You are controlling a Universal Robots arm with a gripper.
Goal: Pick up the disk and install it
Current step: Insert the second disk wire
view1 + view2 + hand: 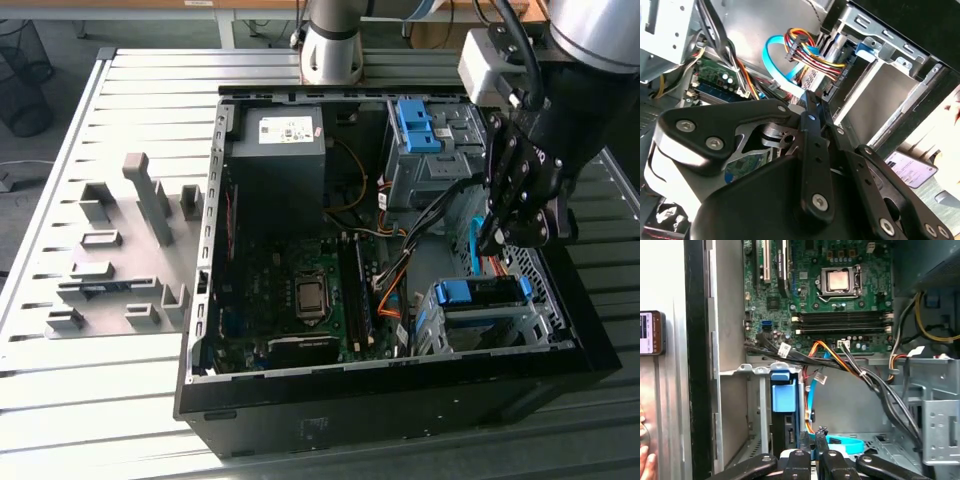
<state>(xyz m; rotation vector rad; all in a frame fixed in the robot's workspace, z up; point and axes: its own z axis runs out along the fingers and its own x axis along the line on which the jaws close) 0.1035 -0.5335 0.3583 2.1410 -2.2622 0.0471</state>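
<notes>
One computer case lying open. Toward its near right corner, a drive cage topped by a blue bracket. Over the case's right edge, the gripper, low among the cables; cannot tell whether wide, narrow or clamped on anything. Behind its linkage in the second wrist view, a sliver of silver with a blue and white label, probably the disk, inside the case by that right edge. Judging by this, neither clearly lifted nor seated in a bay, so most of the job left. Too little on show to give its long axis or heading.
</notes>
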